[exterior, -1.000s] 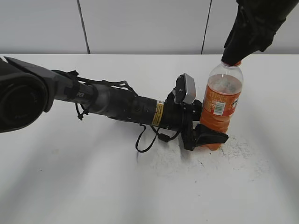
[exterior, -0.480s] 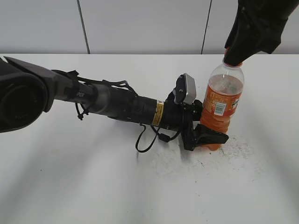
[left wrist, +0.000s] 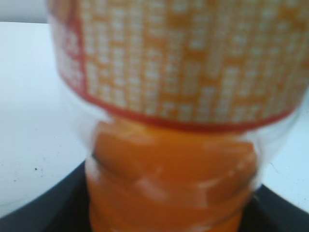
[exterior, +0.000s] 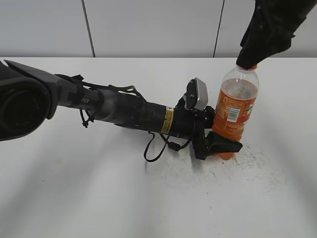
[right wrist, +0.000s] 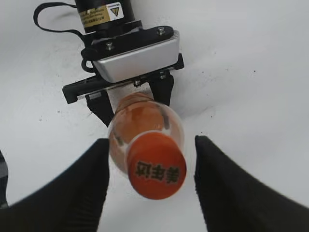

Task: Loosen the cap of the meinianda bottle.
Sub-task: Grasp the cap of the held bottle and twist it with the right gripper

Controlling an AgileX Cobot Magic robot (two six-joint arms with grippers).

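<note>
The meinianda bottle (exterior: 234, 113) stands upright on the white table, clear plastic with orange drink and an orange label with a white barcode patch. My left gripper (exterior: 220, 145) is shut on its lower body; the left wrist view shows the bottle (left wrist: 178, 121) filling the frame between the dark fingers. The orange cap (right wrist: 157, 166), with dark print on top, sits on the bottle (right wrist: 145, 121). My right gripper (right wrist: 150, 166) is open, a finger on each side of the cap with a gap on both sides. In the exterior view the right gripper (exterior: 247, 60) hides the cap.
The white table (exterior: 99, 188) has speckled dirt marks around the bottle's base. The left arm (exterior: 124, 111) lies low across the table from the left, with a loose black cable. A grey panelled wall stands behind the table.
The right gripper opened slightly over the bottle top. The bottle and the left arm have not moved.
</note>
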